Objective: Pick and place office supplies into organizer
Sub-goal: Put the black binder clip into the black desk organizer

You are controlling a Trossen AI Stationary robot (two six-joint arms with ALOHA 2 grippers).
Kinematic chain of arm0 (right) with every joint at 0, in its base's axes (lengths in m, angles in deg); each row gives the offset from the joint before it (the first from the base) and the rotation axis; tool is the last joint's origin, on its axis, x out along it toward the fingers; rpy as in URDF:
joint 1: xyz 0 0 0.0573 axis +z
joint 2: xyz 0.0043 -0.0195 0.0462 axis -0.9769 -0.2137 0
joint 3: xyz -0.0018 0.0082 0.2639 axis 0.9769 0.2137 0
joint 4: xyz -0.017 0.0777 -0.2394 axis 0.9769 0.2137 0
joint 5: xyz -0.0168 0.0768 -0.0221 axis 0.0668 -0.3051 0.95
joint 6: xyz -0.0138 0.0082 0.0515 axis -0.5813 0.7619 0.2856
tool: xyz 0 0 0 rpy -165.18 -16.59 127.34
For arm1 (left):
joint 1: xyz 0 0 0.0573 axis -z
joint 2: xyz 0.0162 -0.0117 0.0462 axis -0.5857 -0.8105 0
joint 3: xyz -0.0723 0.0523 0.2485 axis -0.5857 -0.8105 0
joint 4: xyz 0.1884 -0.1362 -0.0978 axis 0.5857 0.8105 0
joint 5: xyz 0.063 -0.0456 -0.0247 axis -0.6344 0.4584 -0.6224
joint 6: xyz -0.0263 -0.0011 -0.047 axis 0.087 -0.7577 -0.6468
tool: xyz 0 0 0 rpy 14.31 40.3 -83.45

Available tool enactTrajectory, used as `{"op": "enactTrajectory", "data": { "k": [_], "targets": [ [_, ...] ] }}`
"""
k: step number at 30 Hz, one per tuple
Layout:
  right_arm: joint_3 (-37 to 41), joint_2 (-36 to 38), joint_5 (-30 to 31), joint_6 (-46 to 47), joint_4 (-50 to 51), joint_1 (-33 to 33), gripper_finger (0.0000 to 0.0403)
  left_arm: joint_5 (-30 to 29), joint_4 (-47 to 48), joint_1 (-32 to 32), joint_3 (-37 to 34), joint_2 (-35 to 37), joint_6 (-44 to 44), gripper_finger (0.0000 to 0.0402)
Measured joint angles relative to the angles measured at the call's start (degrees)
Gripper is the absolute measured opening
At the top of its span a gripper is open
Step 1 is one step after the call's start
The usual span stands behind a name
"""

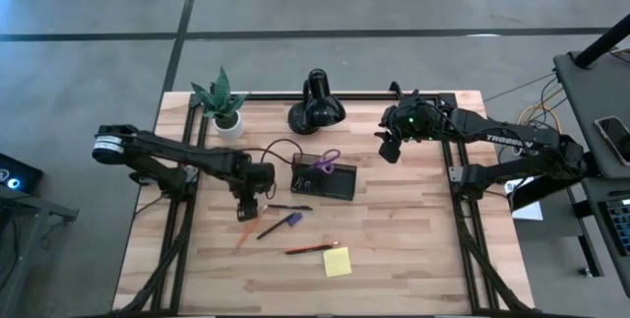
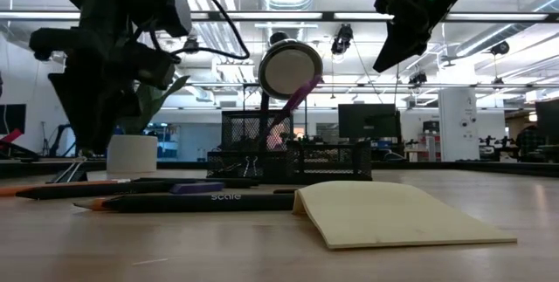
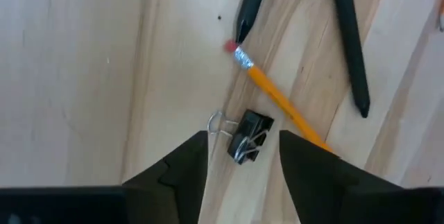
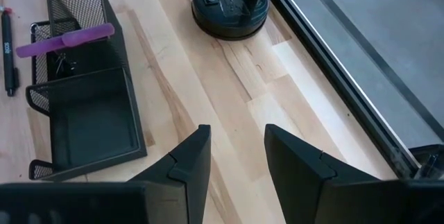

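Hovering low over a binder clip, the left gripper holds its fingers apart.

- A green potted plant in a white pot stands at the far left of the light wood surface.
- A glossy black rounded lamp sits near the middle of the far edge, well apart from the plant; its round base rests flat on the wood.
- Grey floor surrounds the surface.
- Monitors and ceiling lights fill the room behind.
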Motion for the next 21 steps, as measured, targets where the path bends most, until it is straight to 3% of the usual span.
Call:
{"op": "enactTrajectory", "data": {
  "k": [12,21],
  "targets": [
    [0.0,0.0,-0.01,-0.46,0.0,-0.02,0.0128,2.3,-1.26,-0.02,-2.48,-0.42,0.47,0.016],
    [0.0,0.0,0.0,-0.31,-0.01,-0.02,0.0127,3.79,-4.65,-0.02,-3.31,-1.42,0.5,0.0086]
  ]
}}
